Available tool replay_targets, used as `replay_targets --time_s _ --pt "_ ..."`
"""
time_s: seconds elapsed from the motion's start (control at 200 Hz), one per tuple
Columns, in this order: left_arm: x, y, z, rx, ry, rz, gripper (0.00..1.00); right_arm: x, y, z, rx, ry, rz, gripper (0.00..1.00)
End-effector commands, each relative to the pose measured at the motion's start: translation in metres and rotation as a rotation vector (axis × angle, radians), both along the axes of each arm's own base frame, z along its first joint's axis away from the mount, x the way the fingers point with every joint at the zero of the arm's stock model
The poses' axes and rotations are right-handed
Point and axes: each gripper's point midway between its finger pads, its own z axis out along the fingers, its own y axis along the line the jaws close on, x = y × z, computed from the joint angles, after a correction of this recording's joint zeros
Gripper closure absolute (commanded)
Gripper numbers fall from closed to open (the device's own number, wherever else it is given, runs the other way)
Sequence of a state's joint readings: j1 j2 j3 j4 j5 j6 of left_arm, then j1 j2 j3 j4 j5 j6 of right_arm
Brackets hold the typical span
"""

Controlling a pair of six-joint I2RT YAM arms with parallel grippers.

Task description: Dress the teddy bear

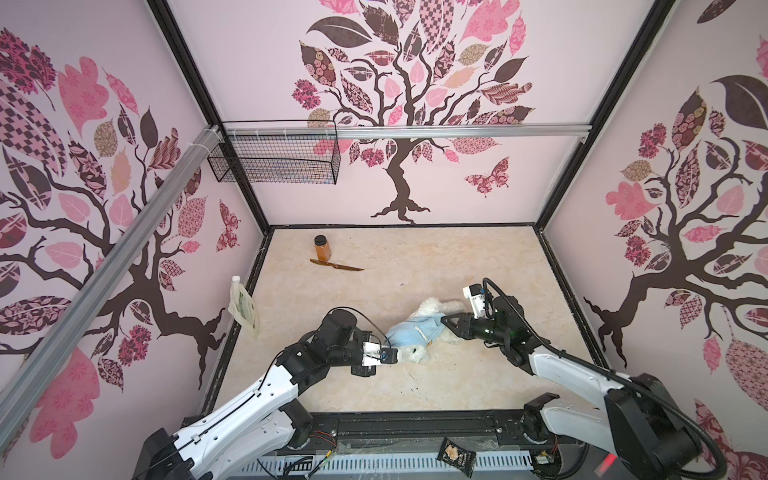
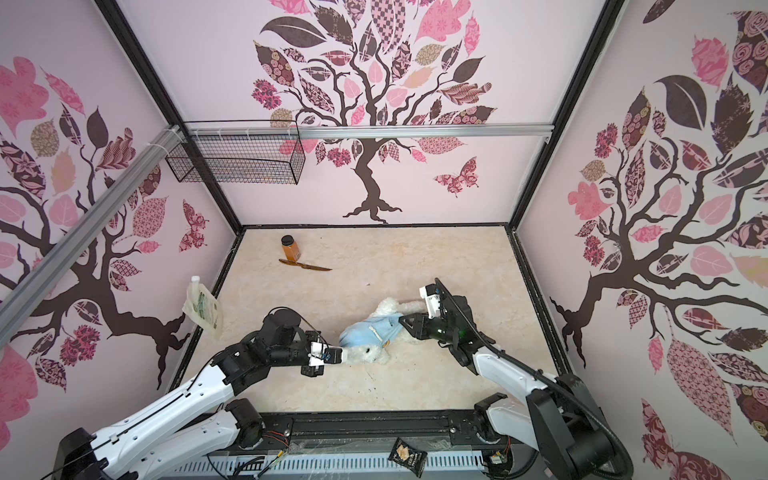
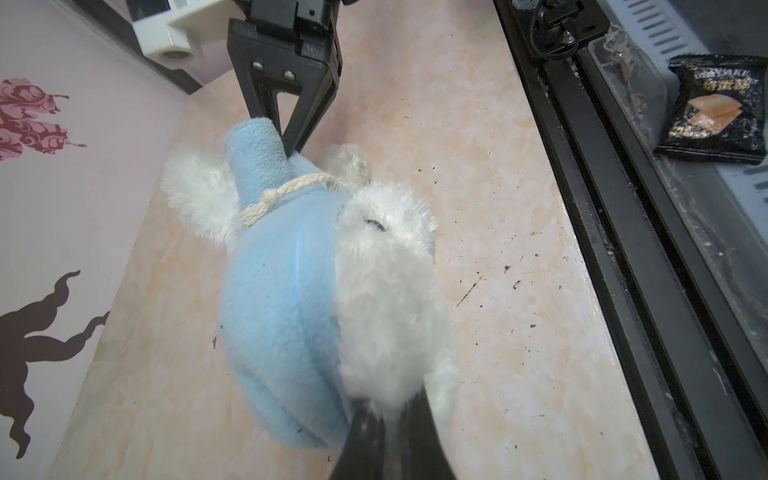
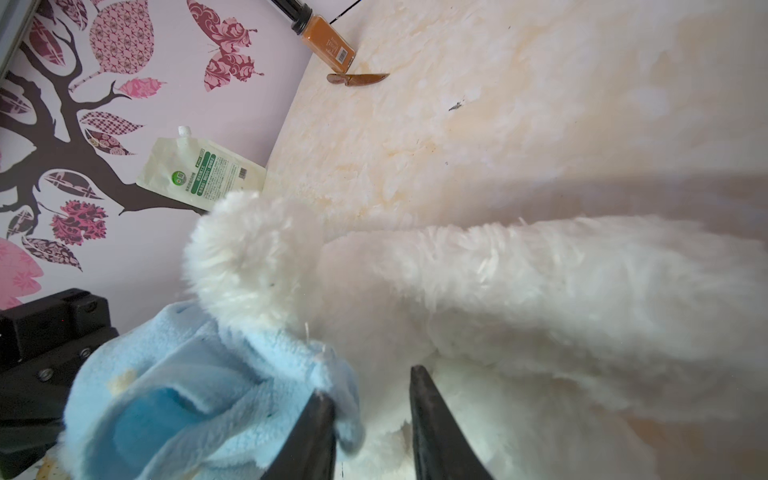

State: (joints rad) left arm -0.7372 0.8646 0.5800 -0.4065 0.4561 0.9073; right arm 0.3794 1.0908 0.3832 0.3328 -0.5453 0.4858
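The teddy bear lies on its side mid-table in both top views, white and fluffy, its legs pointing to the right. A light blue shirt covers its body. My left gripper is shut on the white fur of the bear's head, low beside the shirt's hood. My right gripper stands open at the shirt's hem; one finger touches the blue fleece and white fur fills the gap. In a top view it sits at the bear's hip.
A jar of orange-brown paste and a brown knife lie at the far left. A spouted pouch leans on the left wall. A wire basket hangs high on the rail. A black snack packet rests on the front rail.
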Motion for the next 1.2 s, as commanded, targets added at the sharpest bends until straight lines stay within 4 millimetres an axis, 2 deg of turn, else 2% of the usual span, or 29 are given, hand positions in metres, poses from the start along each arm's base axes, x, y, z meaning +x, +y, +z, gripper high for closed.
replay_targets --time_s 0.0,0.13,0.26,0.35,0.38,0.43,0.6,0.655,0.77,0.825,0.88,0.98,1.195 --pt "-0.002 -0.005 0.019 -0.032 -0.029 -0.045 1.0 0.008 -0.01 0.052 -0.06 -0.199 -0.027 0.64" --pt "-0.002 -0.005 0.021 -0.03 -0.041 -0.054 1.0 -0.006 0.007 0.085 -0.07 -0.331 0.042 0.57" --pt "-0.003 -0.006 0.02 -0.026 -0.044 -0.063 1.0 -0.033 0.055 0.098 -0.154 -0.484 0.202 0.48" --pt "-0.003 -0.006 0.021 -0.025 -0.049 -0.068 1.0 -0.049 0.088 0.091 -0.192 -0.487 0.338 0.43" --pt "-0.003 -0.006 0.021 -0.023 -0.052 -0.068 1.0 -0.053 0.097 0.088 -0.189 -0.469 0.379 0.36" --pt "-0.003 -0.005 0.02 -0.02 -0.056 -0.07 1.0 -0.059 0.11 0.081 -0.18 -0.431 0.446 0.31" --pt "-0.002 -0.004 0.019 -0.002 -0.076 -0.074 1.0 -0.078 0.137 0.048 -0.266 -0.376 0.583 0.32" --pt "-0.002 -0.003 0.019 0.003 -0.083 -0.074 1.0 -0.071 0.137 0.037 -0.312 -0.344 0.563 0.4" --pt "-0.003 -0.003 0.019 0.005 -0.091 -0.075 1.0 -0.054 0.129 0.018 -0.425 -0.3 0.488 0.64" --pt "-0.003 -0.002 0.019 0.009 -0.102 -0.078 1.0 -0.045 0.124 0.015 -0.454 -0.283 0.436 0.79" --pt "-0.004 -0.002 0.018 0.017 -0.112 -0.08 1.0 -0.035 0.118 0.011 -0.468 -0.256 0.377 0.87" --pt "-0.006 -0.001 0.016 0.034 -0.121 -0.082 1.0 -0.014 0.1 0.005 -0.438 -0.15 0.261 0.93" --pt "-0.012 0.0 0.016 0.02 -0.126 -0.082 1.0 0.023 0.065 0.006 -0.296 -0.023 0.086 0.97"
